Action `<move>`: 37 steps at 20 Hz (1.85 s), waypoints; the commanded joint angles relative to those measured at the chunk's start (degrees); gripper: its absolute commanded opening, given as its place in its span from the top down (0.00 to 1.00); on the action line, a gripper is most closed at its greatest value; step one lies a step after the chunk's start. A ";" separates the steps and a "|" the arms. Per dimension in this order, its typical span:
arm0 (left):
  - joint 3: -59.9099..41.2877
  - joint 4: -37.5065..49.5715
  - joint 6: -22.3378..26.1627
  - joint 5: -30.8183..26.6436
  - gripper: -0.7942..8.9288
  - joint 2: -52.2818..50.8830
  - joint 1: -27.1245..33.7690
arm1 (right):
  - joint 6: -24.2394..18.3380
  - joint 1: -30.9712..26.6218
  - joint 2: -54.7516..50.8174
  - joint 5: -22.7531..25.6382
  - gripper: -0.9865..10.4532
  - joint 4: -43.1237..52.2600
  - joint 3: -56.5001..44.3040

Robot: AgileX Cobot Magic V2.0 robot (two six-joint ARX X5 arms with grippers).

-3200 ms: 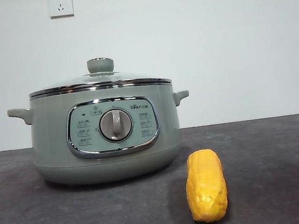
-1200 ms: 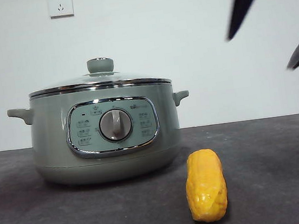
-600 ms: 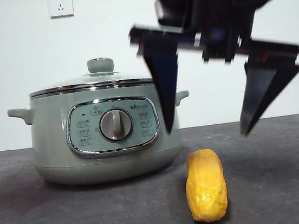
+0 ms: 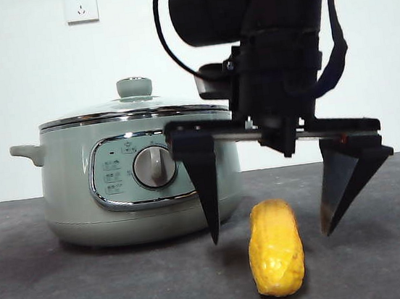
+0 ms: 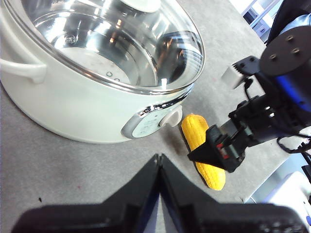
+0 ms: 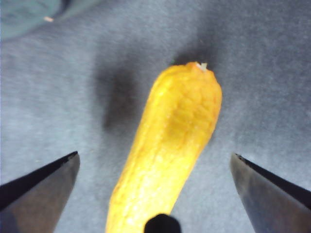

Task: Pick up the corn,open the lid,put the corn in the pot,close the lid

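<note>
Dropping slowly beside the pot (image 4: 142, 182), the right gripper (image 4: 269, 236) now hangs with its two black jaws spread wide on either side of the corn (image 4: 276, 257), where half a second ago it was higher, its tips only level with the pot's lower half. Neither jaw touches the cob yet; in the right wrist view the corn (image 6: 165, 160) lies between the tips with bare table on both sides. That puts the task at its very first step: the pick-up is lined up but the squeeze has not begun, and a little more descent looks needed before closing.

The left gripper (image 5: 159, 167) waits off to the pot's other side, its jaws pressed together and holding nothing.

The corn is a short, stubby yellow-orange cob with fine rows of kernels and a plastic sheen, lying flat on the dark grey table (image 4: 72, 296) just in front of the pot's right side, near it but not touching. The lid (image 4: 133, 108) sits closed on the pot, unmoved.
</note>
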 commanded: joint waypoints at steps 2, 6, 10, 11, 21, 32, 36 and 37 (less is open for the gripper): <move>-0.04 0.00 0.96 0.02 0.92 -0.09 -0.13 | -0.83 0.11 1.99 0.24 0.45 -0.15 0.07; -0.04 -0.31 1.14 0.02 0.92 -0.09 -0.13 | -1.07 0.11 2.01 0.63 0.92 -0.42 0.07; 0.00 0.28 1.14 0.00 0.92 0.09 -0.13 | -4.70 0.11 1.99 0.92 0.93 -0.63 0.07; 0.13 0.26 1.14 0.02 0.92 0.26 -0.15 | -6.25 0.07 1.68 0.94 0.93 -1.86 0.15; 16.50 -7.37 7.58 -7.98 0.92 16.92 -5.86 | -19.98 0.04 -19.45 4.85 0.93 -23.34 3.43; 59.56 -25.03 15.15 -21.44 0.20 50.66 -14.45 | -15.47 0.04 -35.45 4.90 0.93 -34.88 8.98; 72.28 -31.80 16.13 -26.47 0.20 60.13 -16.39 | -14.38 0.04 -36.26 4.90 0.93 -36.44 8.98; 74.38 -32.92 16.96 -28.35 0.20 62.12 -16.94 | -14.21 0.07 -36.28 4.90 0.93 -36.41 8.98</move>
